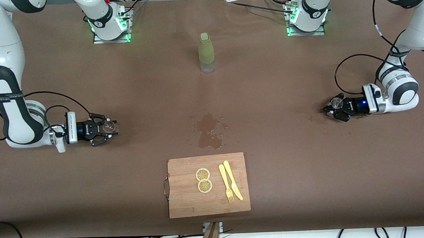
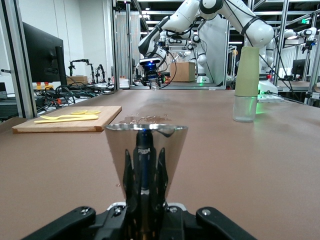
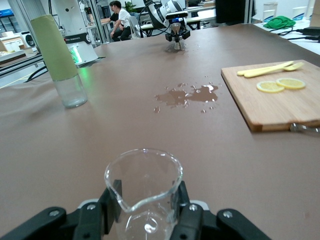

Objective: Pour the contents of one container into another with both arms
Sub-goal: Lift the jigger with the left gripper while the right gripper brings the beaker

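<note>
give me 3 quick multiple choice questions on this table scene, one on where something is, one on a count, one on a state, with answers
1. Where is the spill?
A. between the bottle and the board
B. on the board
C. under the left gripper

2. How many lemon slices lie on the board?
A. one
B. two
C. four

3. What is the right gripper doing?
A. open over the board
B. shut on a glass beaker
C. shut on the bottle

Answers:
1. A, the wet patch lies on the brown table, nearer the front camera than the bottle and just farther than the board.
2. B, two round slices lie beside the yellow fork and knife.
3. B, the right wrist view shows its fingers clamped on the clear beaker; the left gripper likewise holds a metal cup.
</note>
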Robot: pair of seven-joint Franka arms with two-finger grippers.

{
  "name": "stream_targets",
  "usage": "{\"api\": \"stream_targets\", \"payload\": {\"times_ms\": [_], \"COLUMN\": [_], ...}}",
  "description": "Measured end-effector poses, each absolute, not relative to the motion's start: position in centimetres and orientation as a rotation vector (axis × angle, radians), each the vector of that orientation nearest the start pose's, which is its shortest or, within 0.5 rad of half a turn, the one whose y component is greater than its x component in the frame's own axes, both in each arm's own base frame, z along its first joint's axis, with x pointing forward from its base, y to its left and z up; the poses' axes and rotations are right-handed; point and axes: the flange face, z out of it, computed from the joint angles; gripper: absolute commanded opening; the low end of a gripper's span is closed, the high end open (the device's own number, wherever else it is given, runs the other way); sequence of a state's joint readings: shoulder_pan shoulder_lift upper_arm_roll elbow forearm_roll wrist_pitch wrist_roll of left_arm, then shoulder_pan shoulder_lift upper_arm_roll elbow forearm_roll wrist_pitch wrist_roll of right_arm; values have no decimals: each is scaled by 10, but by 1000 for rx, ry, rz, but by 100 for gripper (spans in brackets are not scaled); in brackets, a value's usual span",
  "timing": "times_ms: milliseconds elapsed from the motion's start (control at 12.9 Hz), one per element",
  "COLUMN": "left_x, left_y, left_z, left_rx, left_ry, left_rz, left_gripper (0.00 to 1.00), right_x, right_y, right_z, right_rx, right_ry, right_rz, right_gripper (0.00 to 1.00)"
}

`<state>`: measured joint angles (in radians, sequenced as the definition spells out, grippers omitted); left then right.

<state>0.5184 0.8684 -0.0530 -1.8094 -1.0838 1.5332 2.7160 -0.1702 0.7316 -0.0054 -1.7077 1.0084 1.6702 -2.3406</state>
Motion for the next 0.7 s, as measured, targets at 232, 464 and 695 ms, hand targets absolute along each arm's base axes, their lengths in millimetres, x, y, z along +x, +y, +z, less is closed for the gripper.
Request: {"api": "stream_targets", "payload": {"times_ms": [232, 464, 695], "left_x": [527, 542, 556], "left_y": [131, 93, 46], "left_z": [76, 81, 90], "left_rx": [1296, 1264, 1214], "left_ry": [-1297, -1281, -1297], "left_rz": [1148, 1157, 1135], "left_gripper": [0, 0, 0], "right_x": [624, 631, 634], "right_y": [13, 55, 89], "right_z": [196, 229, 249], "right_rx": [-1444, -1461, -1502], "right_ry": [-1557, -1582, -1585], "right_rz": [-723, -684, -644], "right_gripper": [12, 13, 13]}}
